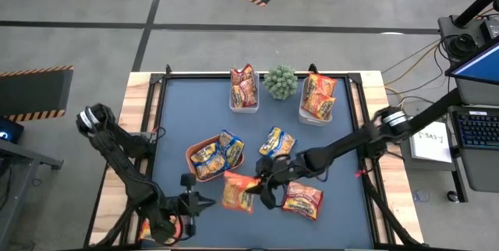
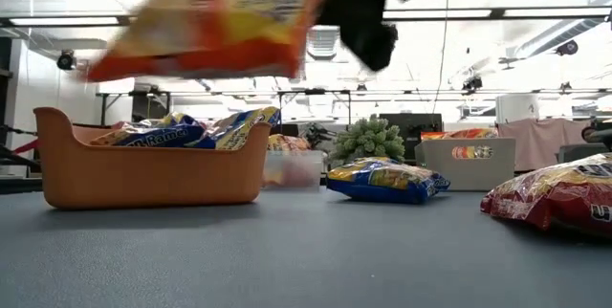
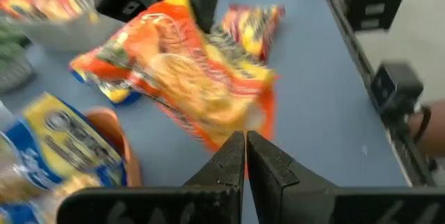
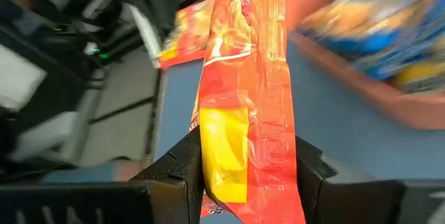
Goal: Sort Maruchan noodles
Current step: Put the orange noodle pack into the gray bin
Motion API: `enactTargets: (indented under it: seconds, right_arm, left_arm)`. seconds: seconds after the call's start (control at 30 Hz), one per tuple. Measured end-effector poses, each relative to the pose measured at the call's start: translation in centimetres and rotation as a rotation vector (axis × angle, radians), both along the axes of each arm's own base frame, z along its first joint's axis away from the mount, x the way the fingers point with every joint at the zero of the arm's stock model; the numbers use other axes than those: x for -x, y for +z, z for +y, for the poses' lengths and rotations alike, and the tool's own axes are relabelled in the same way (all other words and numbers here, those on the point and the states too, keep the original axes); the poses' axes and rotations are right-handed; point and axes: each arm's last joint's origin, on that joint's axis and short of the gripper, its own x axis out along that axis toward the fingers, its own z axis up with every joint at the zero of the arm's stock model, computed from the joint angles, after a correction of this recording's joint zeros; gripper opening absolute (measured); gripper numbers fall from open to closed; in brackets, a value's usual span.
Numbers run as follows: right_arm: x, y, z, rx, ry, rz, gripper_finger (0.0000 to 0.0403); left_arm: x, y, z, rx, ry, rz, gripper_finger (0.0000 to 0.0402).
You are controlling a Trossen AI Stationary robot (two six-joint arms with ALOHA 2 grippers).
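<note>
High view: the right gripper (image 1: pixel 263 189) is over the near middle of the table (image 1: pixel 343 212), its fingers clamped on an orange packet (image 1: pixel 238 192) just beside the orange tray (image 1: pixel 196 146). The tray holds several yellow-and-blue packets (image 1: pixel 218 156). One clear tub (image 1: pixel 244 104) at the far side holds red-orange packets (image 1: pixel 245 86); a second clear tub (image 1: pixel 316 115) holds orange packets (image 1: pixel 319 95); a small green plant (image 1: pixel 281 82) stands between them. Loose on the mat: one yellow-and-blue packet (image 1: pixel 277 142), one red packet (image 1: pixel 302 200) and, under the left arm, one orange packet. The left gripper (image 1: pixel 195 203) waits near the table's near left corner. Low view: held orange packet (image 2: pixel 215 21) is lifted clear of the surface, above the tray (image 2: pixel 143 174); loose blue packet (image 2: pixel 384 178) and red packet (image 2: pixel 555 198) lie flat on the table. Left wrist view: left gripper (image 3: pixel 245 156), fingers pressed together, nothing between them; held orange packet (image 3: pixel 188 78) hangs ahead of it. Right wrist view: right gripper (image 4: pixel 247 175), fingers pinching the orange packet (image 4: pixel 245 99) on both faces. Status, as judged: sorting well advanced, with three containers each loaded by colour; one packet in hand, probably bound for the orange tub; three loose packets left to place.
</note>
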Motion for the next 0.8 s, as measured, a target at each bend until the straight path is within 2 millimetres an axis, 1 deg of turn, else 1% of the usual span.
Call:
enactTargets:
  seconds: [0.17,0.33,0.57,0.8]
  right_arm:
    - [3.4,4.2,-1.8,0.193,-0.081,0.038,0.0125]
    - [7.4,8.1,-3.6,0.311,-0.149,0.042,0.0124]
    - [13.0,10.9,-6.5,0.463,-0.26,0.121,0.0125]
    - [17.7,12.3,-10.1,0.554,-0.4,0.201,0.0123]
  left_arm:
    - [0.4,2.1,0.8,-0.035,0.011,-0.074,0.0]
    - [0.4,2.6,1.2,-0.107,0.058,-0.124,0.0]
    - [-0.2,2.4,1.5,-0.128,0.09,-0.126,0.0]
    - [-1.1,2.4,2.3,-0.154,0.119,-0.121,0.0]
